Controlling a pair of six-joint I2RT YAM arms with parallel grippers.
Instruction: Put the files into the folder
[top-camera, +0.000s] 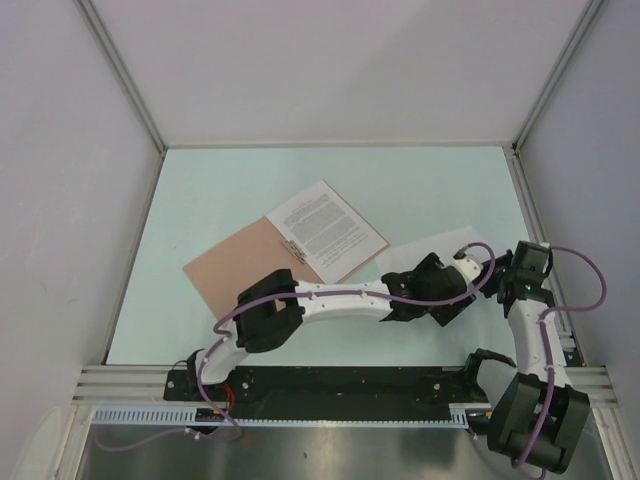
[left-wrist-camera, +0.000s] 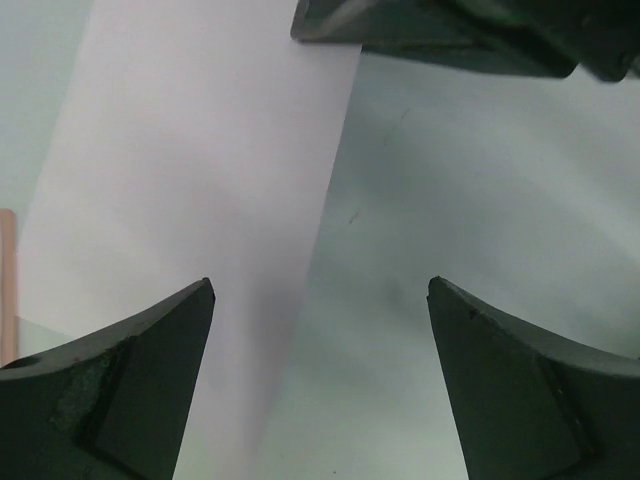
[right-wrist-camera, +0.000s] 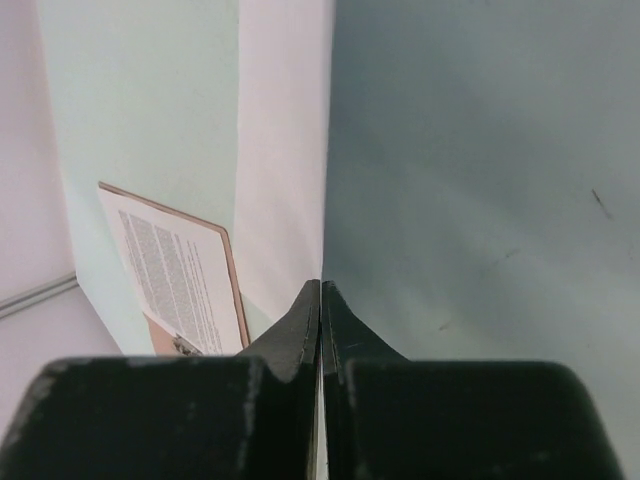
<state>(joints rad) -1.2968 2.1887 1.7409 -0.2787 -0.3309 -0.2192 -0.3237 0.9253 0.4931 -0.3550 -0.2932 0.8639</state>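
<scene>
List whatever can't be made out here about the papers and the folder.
- plain sheet: top view, the left arm covers most of it.
- folder: top view, near corner hidden under the left arm; the left wrist view shows only a sliver at the frame edge.
- printed sheet: text too small to read in the top and right wrist views.

A robotics lab cell: white panel walls (top-camera: 340, 60) box in a pale bench (top-camera: 420, 190), with a cabled left arm (top-camera: 330, 298) and right arm (top-camera: 535, 335) bolted to an aluminium rail (top-camera: 120, 382).
</scene>
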